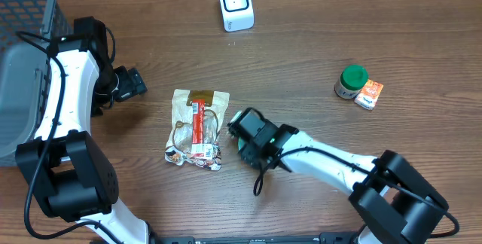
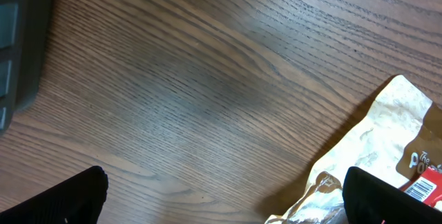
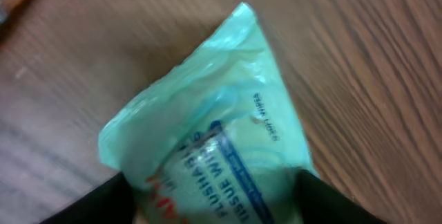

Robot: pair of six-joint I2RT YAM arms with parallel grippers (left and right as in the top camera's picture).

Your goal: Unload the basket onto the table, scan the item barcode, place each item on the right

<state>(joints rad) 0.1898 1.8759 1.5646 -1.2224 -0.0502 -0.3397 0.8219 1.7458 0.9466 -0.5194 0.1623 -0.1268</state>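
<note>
Surface: brown wood-grain counter [image 1: 301,48], seen from above and from both wrists
Scanner: white upright barcode scanner [image 1: 236,4] at the far edge, near the middle, well apart from both arms
Item: mint-green plastic tissue packet [image 3: 207,127] lying on the counter near the middle, just right of a tan snack packet with a red label [image 1: 197,127]; blue and red print shows on its upper face
Right fingers: the right fingers [image 3: 90,207] stand apart, one at each side of the tissue packet and touching its edges; whether they press it I cannot tell
Left fingers: the left fingers [image 2: 69,203] are spread wide over bare wood, just left of the snack packet, whose corner shows beside the right-hand finger; nothing is between them
Far left: grey mesh basket [image 1: 26,18] at the counter's corner, beside the left arm
Right side: small jar with a green lid [image 1: 352,80] touching a small orange box [image 1: 369,93], well apart from the tissue packet
</note>
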